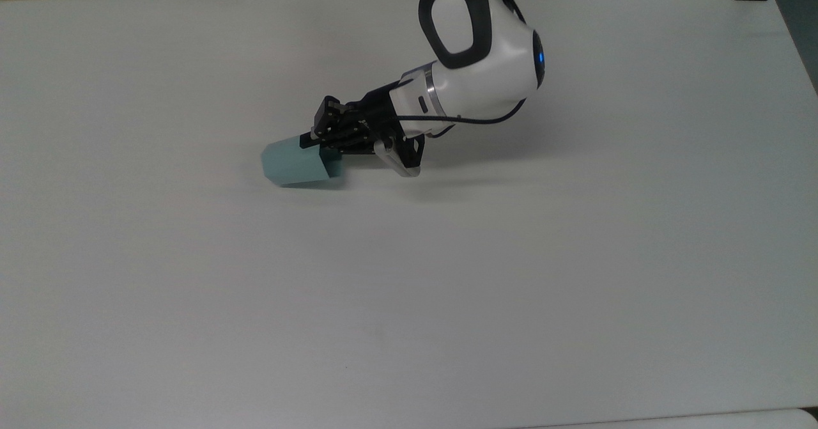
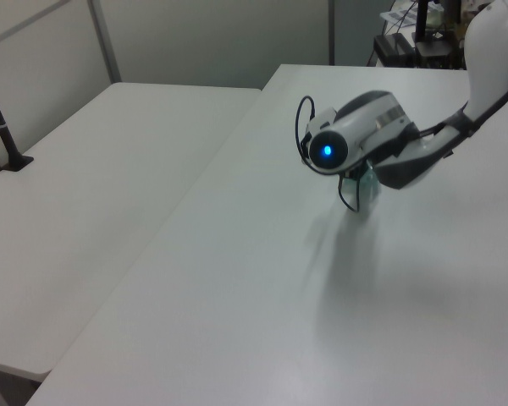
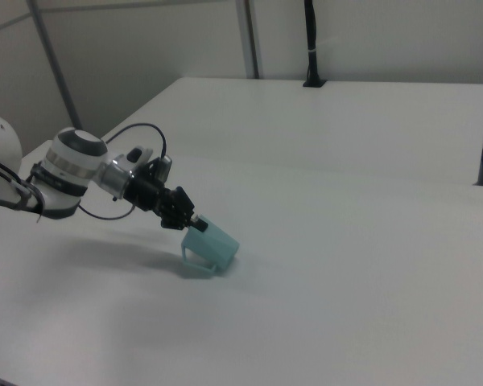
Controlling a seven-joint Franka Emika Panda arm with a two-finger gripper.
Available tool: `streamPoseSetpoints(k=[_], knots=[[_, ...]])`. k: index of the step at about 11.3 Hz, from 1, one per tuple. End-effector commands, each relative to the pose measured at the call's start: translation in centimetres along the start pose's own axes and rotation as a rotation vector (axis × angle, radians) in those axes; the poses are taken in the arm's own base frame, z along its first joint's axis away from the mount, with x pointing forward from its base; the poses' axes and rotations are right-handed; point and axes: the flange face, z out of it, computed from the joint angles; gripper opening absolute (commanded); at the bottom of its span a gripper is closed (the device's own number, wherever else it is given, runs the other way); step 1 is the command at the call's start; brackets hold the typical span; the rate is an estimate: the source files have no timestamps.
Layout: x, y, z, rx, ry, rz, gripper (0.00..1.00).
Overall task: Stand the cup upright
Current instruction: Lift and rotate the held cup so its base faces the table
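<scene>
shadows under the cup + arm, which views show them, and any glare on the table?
Top view: soft shadow under the cup and gripper, on the table; no glare. Left view: the arm's shadow falls toward the camera. Right view: faint shadow under the cup, table evenly lit.

On the white table [image 3: 346,265] the pale teal cup [image 3: 210,250] is tilted — its open mouth faces the right view's upper left, its base points down and right. The gripper [image 3: 195,225], reaching in from the right view's left, is closed on the cup's upper rim — the arm [image 3: 72,173] angles down toward it.
</scene>
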Motion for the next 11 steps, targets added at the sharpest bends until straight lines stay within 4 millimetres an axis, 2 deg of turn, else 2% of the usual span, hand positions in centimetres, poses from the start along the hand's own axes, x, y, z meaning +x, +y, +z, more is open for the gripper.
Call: streamPoseSetpoints(k=[1,3,5,6,8,9,11], knots=[[0.1,6.8,-4.6,0.217,0.008,0.047,0.00],[-0.6,10.6,-7.0,0.382,-0.015,0.061,0.00],[-1.0,14.3,-7.5,0.530,-0.047,0.114,0.00],[-0.7,15.3,-7.0,0.608,-0.059,0.132,0.00],[0.0,15.7,-4.7,0.758,-0.093,0.162,0.00],[0.2,15.2,-3.4,0.827,-0.098,0.184,0.00],[-0.1,14.9,0.3,0.981,-0.117,0.287,0.00]])
